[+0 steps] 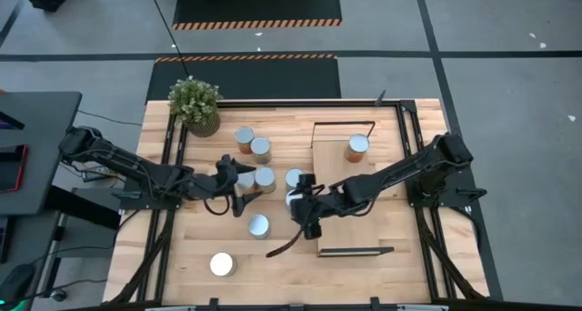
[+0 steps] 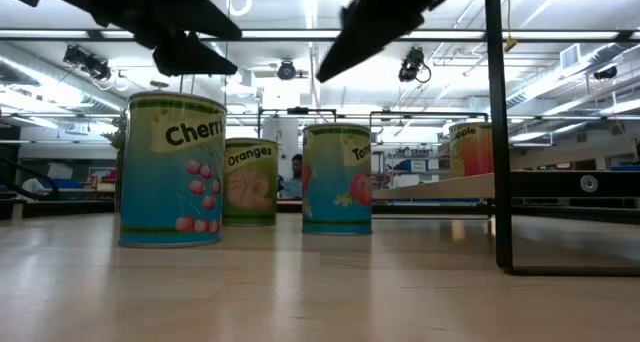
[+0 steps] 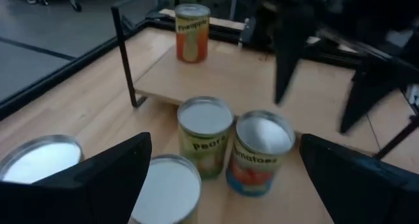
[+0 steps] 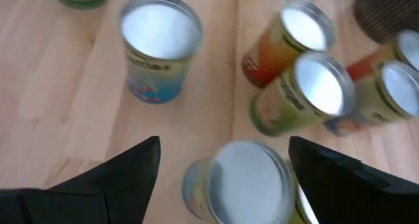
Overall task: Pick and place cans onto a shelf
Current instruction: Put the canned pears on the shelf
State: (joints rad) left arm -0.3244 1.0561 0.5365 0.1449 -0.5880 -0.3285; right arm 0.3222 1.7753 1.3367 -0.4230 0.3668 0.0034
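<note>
High view count: nine cans visible. One can (image 1: 358, 147) stands on the shelf (image 1: 382, 179), at the end nearer the plant's side of the table. Eight stand on the table (image 1: 182, 256): two touching just beside the potted plant (image 1: 195, 105), namely (image 1: 245, 139) and (image 1: 261, 149); three in the middle between the two grippers, (image 1: 265, 179), (image 1: 295, 178) and one partly hidden under the left arm (image 1: 245, 182); one alone nearer the front (image 1: 259, 225); one with a bright white top near the front edge (image 1: 222, 265).

Left gripper (image 1: 238, 172): jaws spread wide, nothing between them, over the middle cluster.

Right gripper (image 1: 301, 195): jaws spread wide, empty, just above a can in the cluster, beside the shelf's inner edge.

Low view: four labelled cans seen, one on the shelf.
</note>
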